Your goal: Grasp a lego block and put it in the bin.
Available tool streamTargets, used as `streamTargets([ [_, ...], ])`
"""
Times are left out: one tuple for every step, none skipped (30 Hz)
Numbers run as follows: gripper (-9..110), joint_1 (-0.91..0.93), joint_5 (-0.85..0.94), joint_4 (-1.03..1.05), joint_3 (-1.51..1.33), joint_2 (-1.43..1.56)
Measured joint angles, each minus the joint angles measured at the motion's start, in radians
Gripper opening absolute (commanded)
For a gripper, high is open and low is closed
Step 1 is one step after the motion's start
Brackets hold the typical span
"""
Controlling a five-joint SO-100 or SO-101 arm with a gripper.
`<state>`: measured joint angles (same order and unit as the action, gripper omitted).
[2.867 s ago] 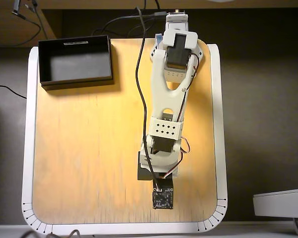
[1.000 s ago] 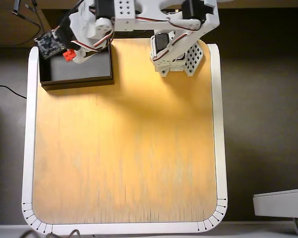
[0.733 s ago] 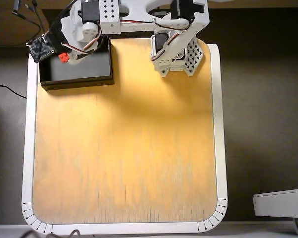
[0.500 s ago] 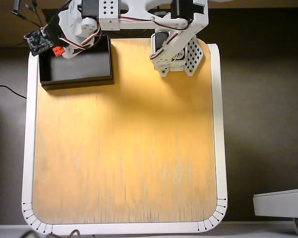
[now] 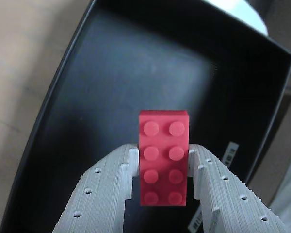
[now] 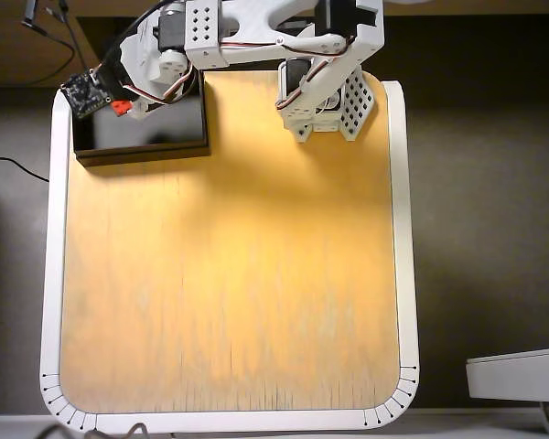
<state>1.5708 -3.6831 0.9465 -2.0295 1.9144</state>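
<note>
Above the bin point(image 6: 156, 133), the pincer point(image 5: 163, 162), now shifted inward, still clamps the lego block point(image 5: 164, 158).

There was one lego block point(image 5: 163, 163), a red brick showing eight studs in two rows of four in the wrist view; the overhead view showed that same single brick point(image 6: 121, 107) as a small red spot. There was one bin point(image 6: 143, 134), a black tray sitting at the top left corner of the table in the overhead view, with one white label strip visible on its rim in the wrist view. There was one arm point(image 6: 284, 32) carrying one gripper point(image 5: 163, 151) with two grey fingers point(image 5: 106, 191). There was one table point(image 6: 229, 274), a wooden top with a white rim
</note>
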Motion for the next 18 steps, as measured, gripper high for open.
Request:
streamTargets([
  [0,0.000,-0.008,0.000,-0.008,0.000],
  [0,0.000,-0.012,0.000,-0.012,0.000],
  [0,0.000,-0.018,0.000,-0.015,0.000],
  [0,0.000,-0.021,0.000,-0.015,0.000],
  [0,0.000,-0.026,0.000,-0.017,0.000],
  [2,0.000,-0.029,0.000,-0.018,0.000],
  [5,0.000,-0.034,0.000,-0.018,0.000],
  [8,0.000,-0.041,0.000,-0.018,0.000],
  [11,0.000,-0.054,0.000,-0.018,0.000],
  [12,0.000,-0.067,0.000,-0.018,0.000],
  [12,0.000,-0.078,0.000,-0.018,0.000],
  [14,0.000,-0.091,0.000,-0.018,0.000],
  [16,0.000,-0.103,0.000,-0.018,0.000],
  [17,0.000,-0.112,0.000,-0.018,0.000],
  [19,0.000,-0.120,0.000,-0.018,0.000],
  [21,0.000,-0.126,0.000,-0.018,0.000],
  [21,0.000,-0.133,0.000,-0.018,0.000],
  [21,0.003,-0.144,0.000,-0.018,0.000],
])
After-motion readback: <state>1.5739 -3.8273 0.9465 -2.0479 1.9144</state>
